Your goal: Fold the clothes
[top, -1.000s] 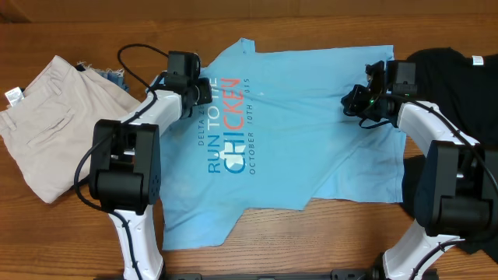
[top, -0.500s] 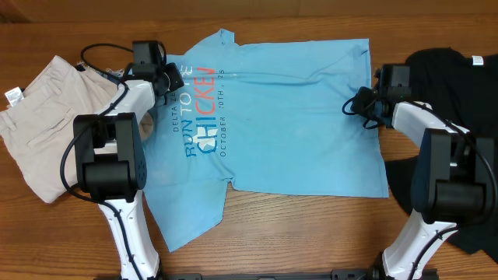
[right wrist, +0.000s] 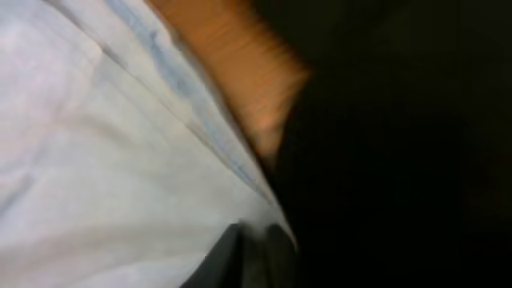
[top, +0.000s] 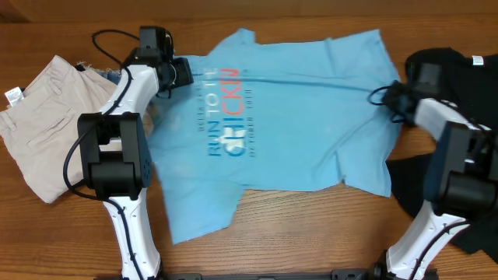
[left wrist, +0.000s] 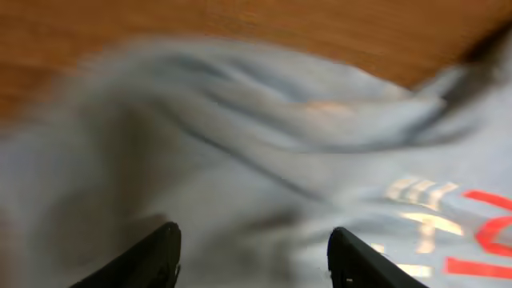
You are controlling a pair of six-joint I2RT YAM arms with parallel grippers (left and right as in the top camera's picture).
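The light blue T-shirt (top: 296, 117) lies spread on the table, its white and red lettering (top: 226, 113) towards the left. My left gripper (top: 185, 71) hovers at the shirt's upper left edge. Its fingers (left wrist: 156, 256) stand wide apart above the blue cloth (left wrist: 264, 160), with nothing between them. My right gripper (top: 387, 97) is at the shirt's right edge, its fingers (right wrist: 232, 256) close together with the shirt's hem (right wrist: 96, 160) pinched at their tips. The black T-shirt (top: 455, 74) with a white neck label (top: 476, 58) lies bunched just right of it, also in the right wrist view (right wrist: 400, 160).
Beige trousers (top: 39, 117) lie folded at the far left, with a frayed denim piece (top: 109, 75) beside them. The black T-shirt runs down the table's right side under my right arm. Bare wood (top: 311, 233) shows in front of the blue shirt.
The blue shirt has slid to the right, pulled by my right gripper at its hem. My left gripper has opened and let go of the shirt's left edge.
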